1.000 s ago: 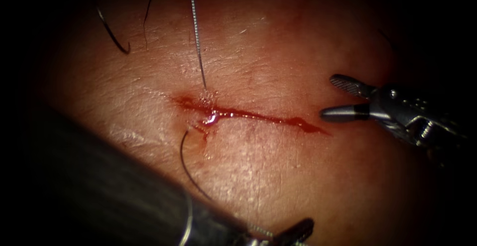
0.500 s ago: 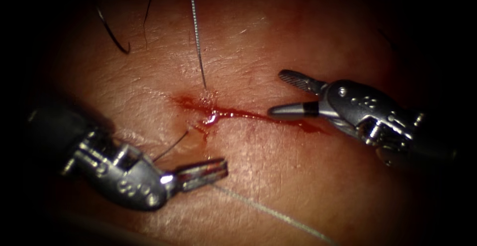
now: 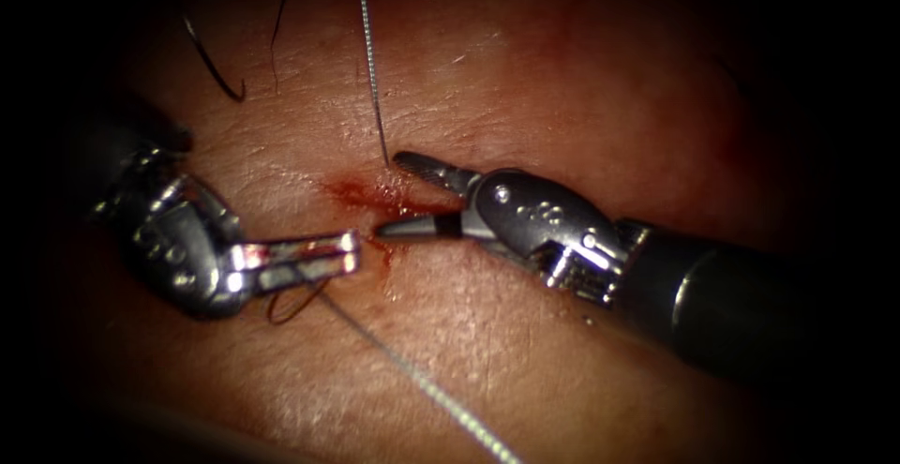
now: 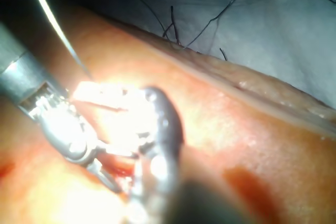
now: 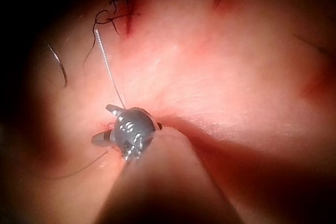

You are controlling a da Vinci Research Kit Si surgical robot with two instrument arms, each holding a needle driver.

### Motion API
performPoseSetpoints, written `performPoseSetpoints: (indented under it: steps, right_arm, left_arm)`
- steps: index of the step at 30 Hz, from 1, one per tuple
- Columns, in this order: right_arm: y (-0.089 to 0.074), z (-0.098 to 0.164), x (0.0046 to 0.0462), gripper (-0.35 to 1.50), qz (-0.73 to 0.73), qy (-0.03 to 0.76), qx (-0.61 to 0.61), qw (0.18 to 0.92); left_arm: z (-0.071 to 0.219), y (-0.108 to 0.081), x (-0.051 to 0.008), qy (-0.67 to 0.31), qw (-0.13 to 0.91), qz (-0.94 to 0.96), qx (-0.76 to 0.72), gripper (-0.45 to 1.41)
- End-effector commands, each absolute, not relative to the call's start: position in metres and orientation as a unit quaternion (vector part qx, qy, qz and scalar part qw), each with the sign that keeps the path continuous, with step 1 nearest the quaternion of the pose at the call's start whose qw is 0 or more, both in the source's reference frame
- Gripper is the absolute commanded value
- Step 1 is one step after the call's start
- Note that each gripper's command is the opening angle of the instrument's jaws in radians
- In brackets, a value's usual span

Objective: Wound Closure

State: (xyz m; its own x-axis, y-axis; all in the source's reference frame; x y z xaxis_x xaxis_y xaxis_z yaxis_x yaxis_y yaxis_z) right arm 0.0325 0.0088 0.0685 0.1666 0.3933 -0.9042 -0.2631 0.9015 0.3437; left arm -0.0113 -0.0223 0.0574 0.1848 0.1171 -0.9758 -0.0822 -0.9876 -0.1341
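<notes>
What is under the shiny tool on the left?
Under the left tool lie the tissue and a dark curved thread, looping out below its shut jaws. A pale thread trails away from there. What the jaws pinch is covered.

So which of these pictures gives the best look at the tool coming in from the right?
The endoscope view: the right tool shows whole, jaws open and empty, tips over the cut and pointing at the left tool. The right wrist view shows it from behind, past its own shaft. The left wrist view shows it close but in glare.
</notes>
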Motion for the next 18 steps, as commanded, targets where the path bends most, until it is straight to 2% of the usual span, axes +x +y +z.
performPoseSetpoints:
  steps: [1, 12, 18]
  right_arm:
    - [0.0084, 0.0690, 0.0345, 1.27, 0.216, 0.611, 0.053, 0.760]
    - [0.0066, 0.0708, 0.0403, 1.23, 0.184, 0.633, 0.086, 0.747]
    - [0.0056, 0.0708, 0.0415, 0.98, 0.125, 0.659, 0.156, 0.725]
  left_arm:
    - [0.0577, -0.0228, -0.0113, -0.012, 0.083, 0.631, -0.771, -0.45]
    - [0.0597, -0.0210, -0.0117, -0.016, 0.099, 0.611, -0.785, -0.45]
    - [0.0624, -0.0191, -0.0130, -0.023, 0.104, 0.603, -0.791, -0.45]
